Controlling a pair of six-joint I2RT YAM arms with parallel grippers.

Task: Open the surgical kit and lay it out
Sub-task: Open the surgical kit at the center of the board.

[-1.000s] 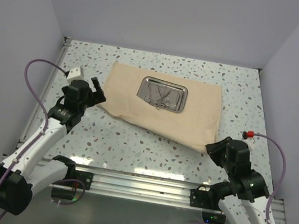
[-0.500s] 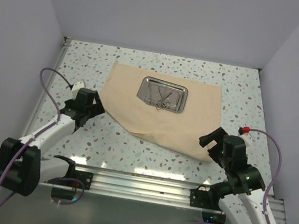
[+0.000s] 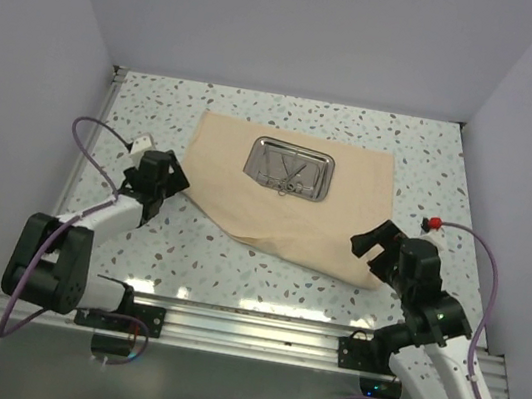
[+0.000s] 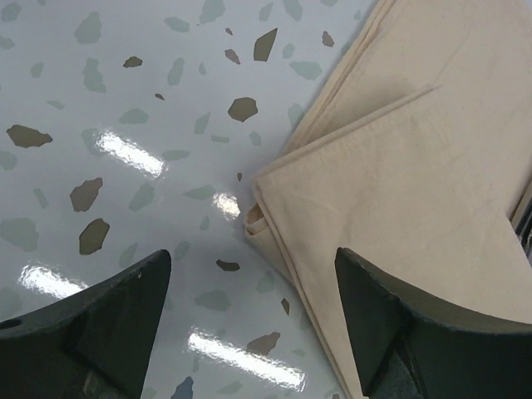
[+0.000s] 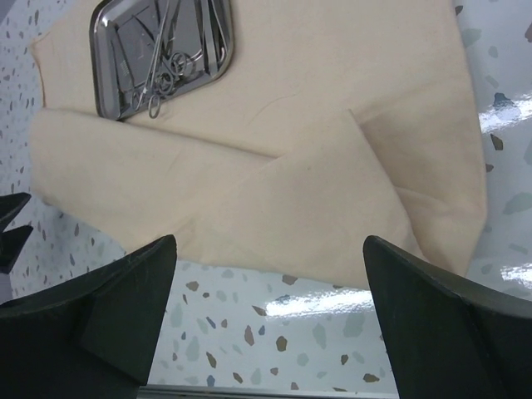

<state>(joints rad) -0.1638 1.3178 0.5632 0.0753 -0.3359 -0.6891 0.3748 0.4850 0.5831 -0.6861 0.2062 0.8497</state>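
- Looks like the unfolding step: wrap (image 3: 289, 213) spread across the middle of the table (image 3: 225, 264), with folds left at the left corner and in the near right part.
- On its far half, the tray (image 3: 291, 168), with the instruments (image 3: 286, 176) lying crossed inside, not yet laid out.
- Shows the left gripper (image 4: 249, 287) open, jaws wide apart, low over the table, straddling the doubled left corner without touching it.
- Shows the right gripper (image 5: 270, 278) open as well, at full spread, above the near right edge of the wrap, holding nothing.
- Next, probably: close the left gripper on that layered corner, taking the top layer only, and draw it outward to the left.
- Calls for a low, gentle pull, so as not to drag the tray along.
- On the right, likely: drop onto the triangular flap seen from the right wrist and fold it back toward the near right.
- After that, presumably: lift the instruments out one by one and set them on the wrap beside the tray.
- Hard to count the layers at the left corner: at least two edges visible, perhaps more tucked beneath.
- Cannot tell how many instruments: thin, overlapping, lost in the tray's glare.
- Cut off in the left wrist view: most of the wrap, all but a sliver of the tray.
- Partly hidden from above: the near right corner, behind the right gripper.
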